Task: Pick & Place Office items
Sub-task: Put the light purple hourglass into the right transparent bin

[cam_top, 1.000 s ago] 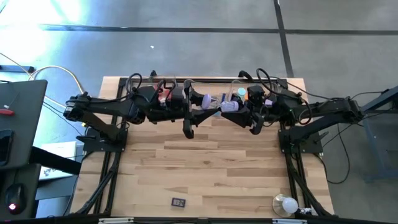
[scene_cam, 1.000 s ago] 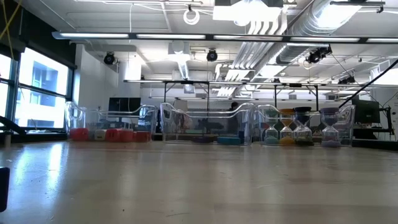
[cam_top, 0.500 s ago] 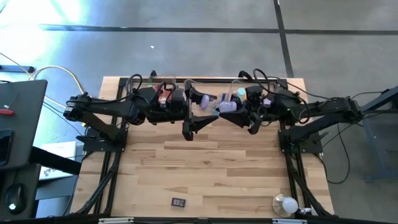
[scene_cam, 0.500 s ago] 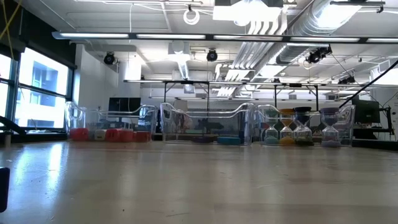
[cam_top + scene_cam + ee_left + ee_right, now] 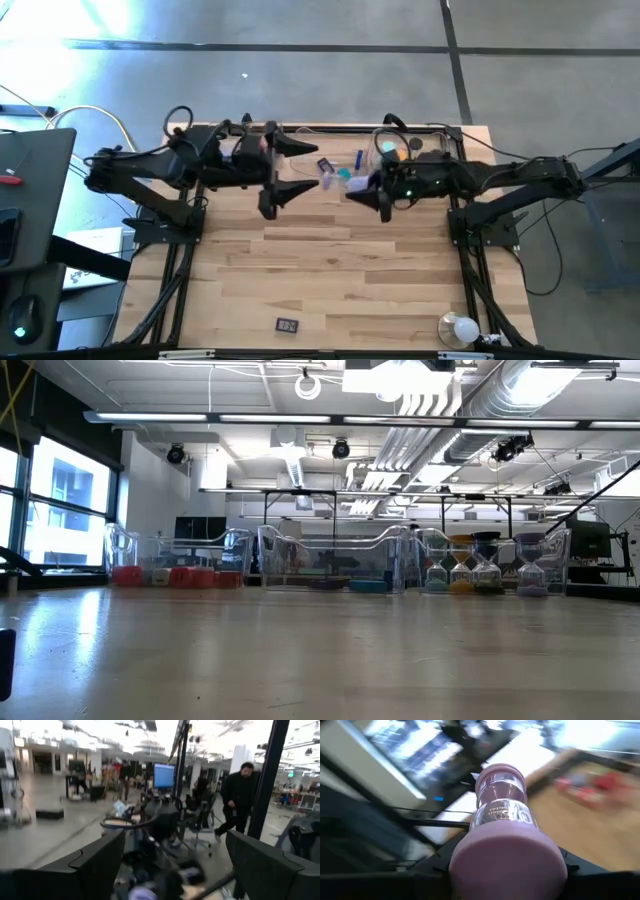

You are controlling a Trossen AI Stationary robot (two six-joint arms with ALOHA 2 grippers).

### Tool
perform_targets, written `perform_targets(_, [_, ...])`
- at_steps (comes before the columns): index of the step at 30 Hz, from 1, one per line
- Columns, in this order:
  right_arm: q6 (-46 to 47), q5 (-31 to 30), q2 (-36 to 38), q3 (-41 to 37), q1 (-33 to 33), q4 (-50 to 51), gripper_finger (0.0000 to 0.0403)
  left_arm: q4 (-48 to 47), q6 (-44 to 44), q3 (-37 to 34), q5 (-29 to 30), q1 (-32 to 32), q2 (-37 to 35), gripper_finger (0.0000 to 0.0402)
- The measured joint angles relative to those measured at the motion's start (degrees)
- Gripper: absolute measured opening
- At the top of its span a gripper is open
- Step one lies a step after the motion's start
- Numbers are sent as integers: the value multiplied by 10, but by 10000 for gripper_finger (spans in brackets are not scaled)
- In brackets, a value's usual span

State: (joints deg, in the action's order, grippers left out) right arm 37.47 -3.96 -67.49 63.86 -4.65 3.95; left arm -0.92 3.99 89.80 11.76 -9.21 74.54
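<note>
- High view: the left claw [image 5: 285, 175] sits left of centre in the upper part of the frame, over the light wooden table [image 5: 330, 270], with its two dark fingers spread apart and nothing between them.
- High view: the right claw [image 5: 368, 192] sits just right of centre, facing the left one; its lilac-capped load shows at its fingertips.
- Right wrist view: the right claw [image 5: 507, 862] is clamped on a lilac-capped clear hourglass-shaped piece [image 5: 502, 822], which fills the middle of the frame with one lilac cap towards the camera and the other at its far end.
- Left wrist view: the left claw's [image 5: 172, 865] dark fingers [image 5: 95, 860] stand wide at both lower corners, empty. Beyond them is a blurred dark arm, and farther back a person in dark clothes [image 5: 239, 795] at the right.
- High view: a blue stick [image 5: 358, 159] and small teal and orange pieces lie at the upper centre, between the two arms, along the table's far edge.
- Low view: no arm shows. Clear plastic trays [image 5: 330, 560] line the table's far edge; red blocks [image 5: 175, 575] lie at the left, and hourglass-shaped pieces [image 5: 485, 570] stand upright at the right.
- High view: a white round bulb-like object [image 5: 462, 328] rests at the lower right of the table, well apart from the claws.
</note>
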Motion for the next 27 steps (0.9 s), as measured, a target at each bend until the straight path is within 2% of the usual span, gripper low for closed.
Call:
perform_targets(7, [13, -79, 66, 0, 35, 230, 168, -169, 47, 0, 2, 0, -44, 339])
perform_targets(14, [43, -110, 115, 1, 114, 438, 168, -277, 72, 0, 3, 0, -55, 339])
perform_targets(20, [58, -80, 110, 1, 189, 573, 168, -316, 74, 0, 3, 1, -54, 339])
perform_targets(27, [1, -13, 42, 1, 243, 577, 168, -317, 63, 0, 3, 1, -54, 339])
